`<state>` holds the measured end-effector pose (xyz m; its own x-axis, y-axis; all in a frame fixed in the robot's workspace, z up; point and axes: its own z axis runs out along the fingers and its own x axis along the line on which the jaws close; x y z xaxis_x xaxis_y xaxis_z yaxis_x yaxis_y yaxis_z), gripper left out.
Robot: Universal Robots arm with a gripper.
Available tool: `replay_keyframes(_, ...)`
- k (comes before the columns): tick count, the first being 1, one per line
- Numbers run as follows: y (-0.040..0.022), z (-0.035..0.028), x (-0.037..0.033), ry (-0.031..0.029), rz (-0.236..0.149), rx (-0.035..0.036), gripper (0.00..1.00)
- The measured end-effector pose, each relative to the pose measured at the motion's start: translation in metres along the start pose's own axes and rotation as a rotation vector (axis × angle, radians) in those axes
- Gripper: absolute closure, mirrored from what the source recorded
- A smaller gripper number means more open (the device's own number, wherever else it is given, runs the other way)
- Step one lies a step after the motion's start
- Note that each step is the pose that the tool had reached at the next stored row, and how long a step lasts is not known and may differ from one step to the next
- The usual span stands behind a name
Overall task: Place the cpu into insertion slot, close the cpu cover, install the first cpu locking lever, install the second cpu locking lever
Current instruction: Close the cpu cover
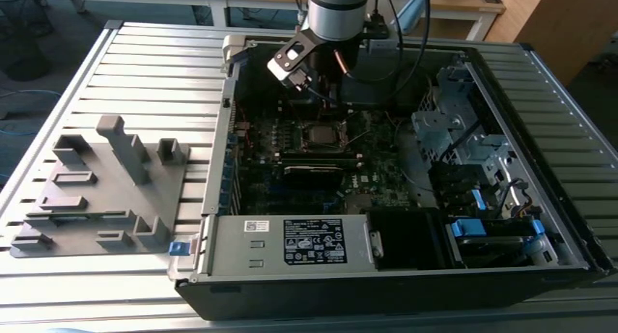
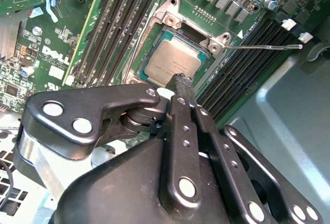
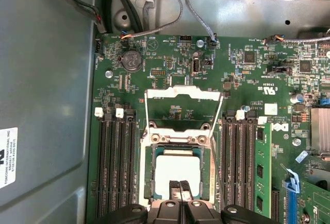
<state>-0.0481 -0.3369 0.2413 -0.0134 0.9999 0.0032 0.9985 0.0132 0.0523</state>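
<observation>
The cpu [image 3: 178, 168] lies flat in the insertion slot [image 3: 145, 178], its silver top facing up; the second wrist view also has the cpu [image 2: 170, 59]. My gripper [image 3: 180, 185] is shut with nothing between its fingers. Its tips sit at the chip's near edge, and I cannot tell whether they touch it. The cpu cover [image 3: 183, 93] stands swung open beyond the socket, with green board visible through its window. Thin wire locking levers [image 3: 220, 116] stick up unlatched beside it, and one lever [image 2: 268, 47] juts out over the memory slots. In the exterior view the gripper [image 1: 323, 98] hangs over the socket [image 1: 323, 134] inside the case.
Black memory slots [image 3: 116, 167] flank the socket, and a green memory stick [image 3: 263, 167] stands in one. Cables [image 3: 154, 7] run along the case wall. A drive cage [image 1: 464, 123] and power supply [image 1: 289, 242] crowd the case. A grey fixture block [image 1: 97, 188] sits at the exterior view's left.
</observation>
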Motion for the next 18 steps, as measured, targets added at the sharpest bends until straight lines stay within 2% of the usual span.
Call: replay_keyframes(18,0.0003,-0.0053,0.0000,-0.0001,0.000,0.0001,0.89)
